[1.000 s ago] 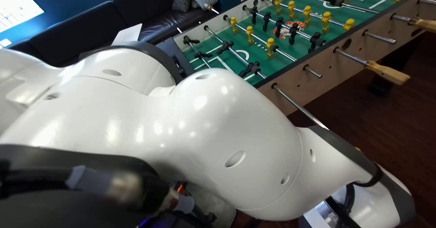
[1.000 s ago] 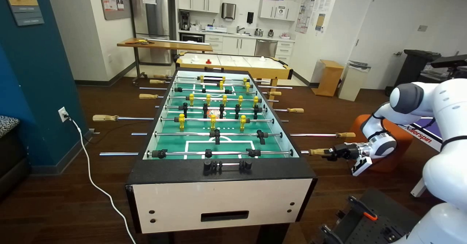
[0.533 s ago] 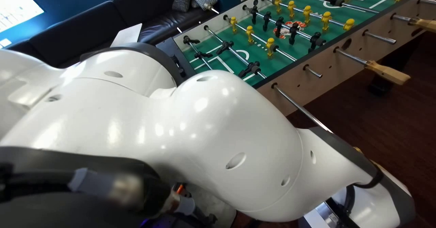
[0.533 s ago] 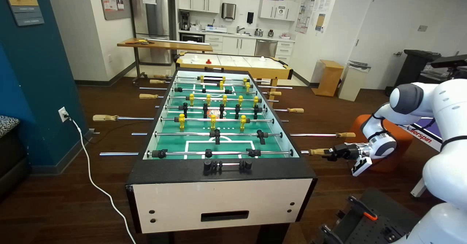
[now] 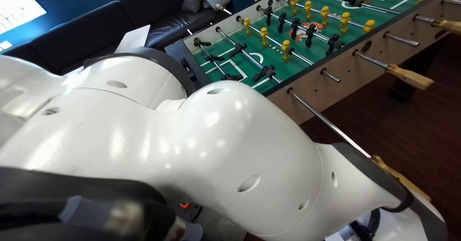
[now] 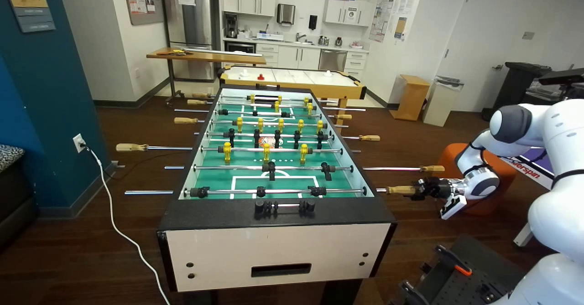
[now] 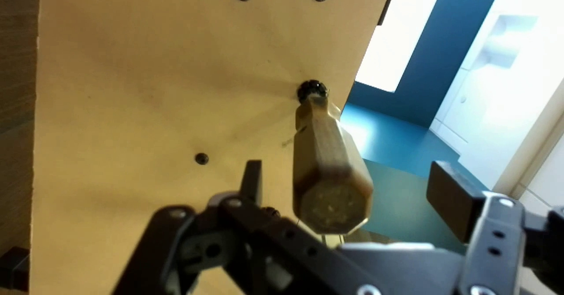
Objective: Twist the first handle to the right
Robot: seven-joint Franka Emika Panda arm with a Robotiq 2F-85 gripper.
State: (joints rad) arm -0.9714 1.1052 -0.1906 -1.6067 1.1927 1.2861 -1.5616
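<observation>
Tan octagonal wooden handle (image 7: 331, 171), held off the boxy beige-and-black foosball table (image 6: 219, 248) by its thin silvery metal rod (image 6: 381, 190), shows between the jaws of the black metal gripper (image 7: 353, 190), spread presumably for clearance.

Wooden handle (image 5: 407, 182) partly hidden, arm (image 5: 234, 154) cut off, connector (image 5: 124, 214) blurred

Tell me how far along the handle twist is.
Apparently done: the reach, with the gripper open at the wooden handle; black players on its rod lie almost level, which alone doesn't prove a twist. In hand: nothing clamped; gaps flank the handle in the wrist view. Left: possibly closing and twisting, or withdrawing if the twist is finished.
</observation>
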